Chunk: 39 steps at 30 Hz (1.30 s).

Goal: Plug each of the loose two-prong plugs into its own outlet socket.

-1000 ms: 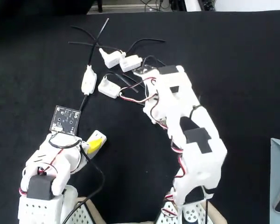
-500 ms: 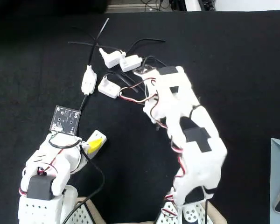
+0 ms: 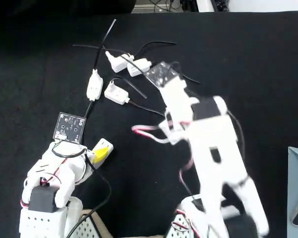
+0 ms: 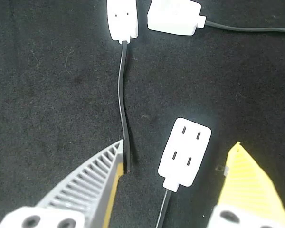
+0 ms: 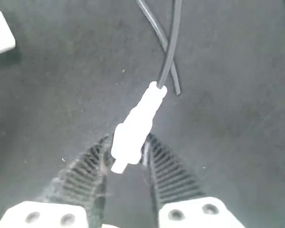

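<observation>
Two white robot arms stand at the near edge of a black cloth-covered table (image 3: 268,74).

The right gripper (image 5: 128,140) is just right of centre. Its two ribbed fingers are clenched on one slim white plug (image 5: 137,114). The plug's black cord (image 5: 168,52) leads away from the fingers. Whether this plug touches the cloth cannot be told.

Four more white pieces lie in a loose cluster just left of that gripper. A small angled white plug (image 3: 118,62) lies farthest. A white outlet block is just beside it on the right. Nearer is a squarish white block (image 3: 116,92). A narrow white two-slot socket (image 4: 122,19) lies at the cluster's left. Thin black cords cross among them.

The left gripper (image 4: 178,147) is at the near left, well apart from the cluster. Its fingers are spread wide, one grey and one yellow. One flat white four-slot outlet block (image 4: 185,152) lies on the cloth between them, gripped by neither.
</observation>
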Available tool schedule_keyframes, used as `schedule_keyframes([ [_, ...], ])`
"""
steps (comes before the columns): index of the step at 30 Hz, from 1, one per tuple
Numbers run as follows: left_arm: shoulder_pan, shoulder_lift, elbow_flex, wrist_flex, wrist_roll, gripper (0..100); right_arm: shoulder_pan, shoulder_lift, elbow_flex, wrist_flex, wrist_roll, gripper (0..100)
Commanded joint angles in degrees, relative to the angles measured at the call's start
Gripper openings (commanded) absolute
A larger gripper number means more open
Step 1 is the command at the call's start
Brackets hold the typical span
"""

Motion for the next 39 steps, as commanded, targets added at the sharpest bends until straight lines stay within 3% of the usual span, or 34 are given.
schedule_keyframes([
  [1,-0.3,-0.4,-0.1,-2.4,0.6,33,-3.6,-16.2,10.2,-5.3,0.3,1.1],
  [6,-0.3,-0.4,-0.1,-2.5,2.0,33,-7.6,-26.6,25.6,-12.8,0.1,1.1],
  [12,-0.3,-0.4,-0.1,-2.5,2.1,33,-7.9,-23.8,37.3,-22.1,0.1,1.1],
  [19,-0.3,-0.4,-0.1,-2.5,2.0,33,-8.9,-12.0,35.5,-22.1,0.1,2.1],
  [24,-0.3,-0.4,-0.1,-2.5,2.0,33,-10.1,-5.9,32.8,-22.0,-5.1,13.2],
  [32,-0.3,-0.4,0.5,-2.5,1.8,33,-13.5,-3.6,28.7,-22.0,-12.0,13.9],
  [39,-0.3,-0.4,0.5,-2.5,1.8,33,-14.1,1.2,26.4,-22.4,-12.5,13.7],
])
